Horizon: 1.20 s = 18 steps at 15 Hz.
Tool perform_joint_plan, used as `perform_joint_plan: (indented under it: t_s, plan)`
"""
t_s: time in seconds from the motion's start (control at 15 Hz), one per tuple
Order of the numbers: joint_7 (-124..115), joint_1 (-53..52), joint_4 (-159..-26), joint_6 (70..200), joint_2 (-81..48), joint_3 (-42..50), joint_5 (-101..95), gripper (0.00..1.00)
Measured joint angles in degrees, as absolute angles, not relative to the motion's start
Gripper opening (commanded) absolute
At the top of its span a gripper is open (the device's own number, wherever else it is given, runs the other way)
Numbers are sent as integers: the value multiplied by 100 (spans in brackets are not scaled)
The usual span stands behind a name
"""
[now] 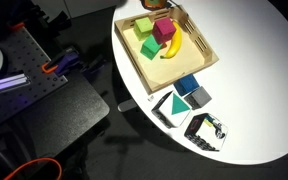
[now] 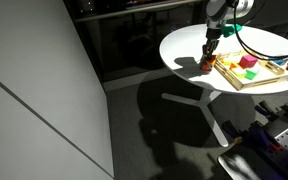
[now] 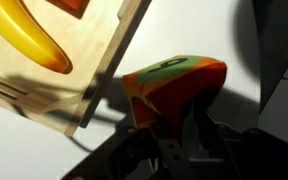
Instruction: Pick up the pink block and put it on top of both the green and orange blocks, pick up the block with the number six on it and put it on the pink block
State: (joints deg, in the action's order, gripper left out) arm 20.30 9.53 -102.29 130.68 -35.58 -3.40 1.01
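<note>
My gripper [image 3: 174,125] sits just outside the corner of the wooden tray [image 3: 104,70], with its dark fingers on either side of an orange-red block [image 3: 174,85] that has a green top face. A black number shows on the block. In an exterior view the arm comes down to the near end of the tray, gripper [image 2: 208,62] low over the table. The pink block [image 1: 165,30] lies in the tray [image 1: 209,58] beside a green block [image 1: 148,47]. An orange block [image 1: 156,5] sits in the tray beside the banana.
A banana [image 1: 174,46] lies in the tray next to the pink block; it also shows in the wrist view [image 3: 29,40]. Blue and teal blocks [image 1: 189,88] lie on the round white table [image 1: 254,90] beside the tray. The table edge is close to the gripper.
</note>
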Motion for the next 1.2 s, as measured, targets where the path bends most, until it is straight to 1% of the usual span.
perform_joint_plan:
  t_s: [0.2, 0.47, 0.8, 1.2]
  plan:
    - [2029, 953, -10276, 13044, -3355, -333, 101, 9]
    - [2029, 949, -10502, 13040, -2973, -321, 101, 10]
    - [2012, 943, -11045, 13040, -2359, -192, 101, 10]
    - [1977, 977, -11723, 13040, -1647, 170, 101, 11]
